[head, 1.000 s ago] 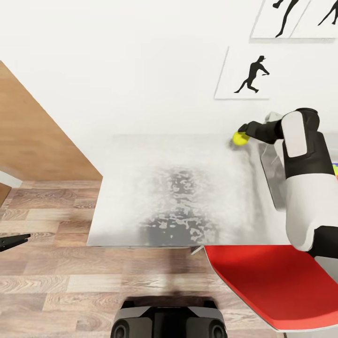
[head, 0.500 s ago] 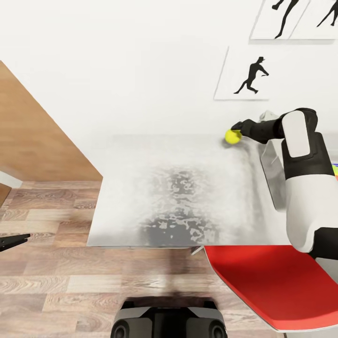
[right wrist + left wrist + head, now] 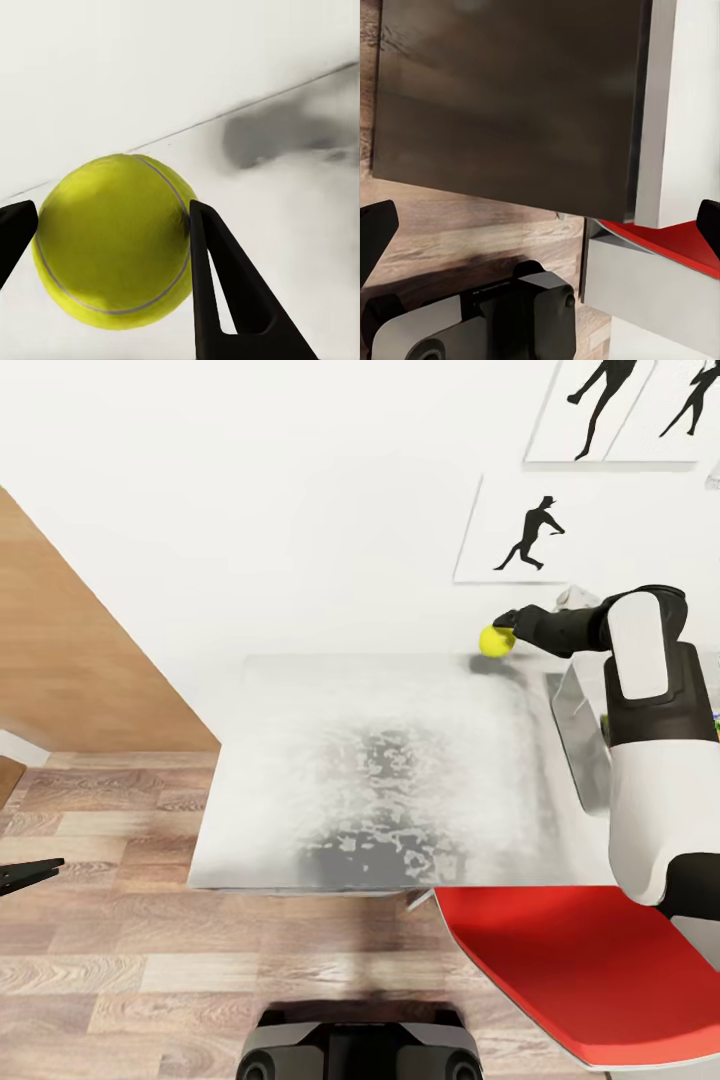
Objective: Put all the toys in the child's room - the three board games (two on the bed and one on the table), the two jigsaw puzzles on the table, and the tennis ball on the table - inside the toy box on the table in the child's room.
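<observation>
At the far left of the head view, over the wood-plank floor (image 3: 120,970) and well away from the counter (image 3: 380,760), the dark tips of the left gripper (image 3: 30,875) reach in, low and apart from everything; in the left wrist view its two black fingertips (image 3: 375,232) stand at opposite edges of the picture with nothing between them, so those jaws are spread wide and hold nothing; beyond them lie the dark underside of the counter, the floor and the robot's base (image 3: 480,319); left of the counter a wood-panel door (image 3: 70,650) slants against the white wall; the counter's pale grey top is mottled with darker patches toward its near edge; at the counter's far edge the tennis ball (image 3: 493,641) is gripped by the right gripper (image 3: 500,632), lifted just above the top with its shadow beneath it; in the right wrist view the ball (image 3: 112,240) sits between two black fingers (image 3: 225,292), both pressed to its sides, the jaws closed about it; above the ball hang black sports-silhouette pictures (image 3: 522,530); right of the ball the toy box (image 3: 580,730) shows its grey wall behind the white right arm; a red chair seat (image 3: 590,970) lies below the counter's near right corner.
</observation>
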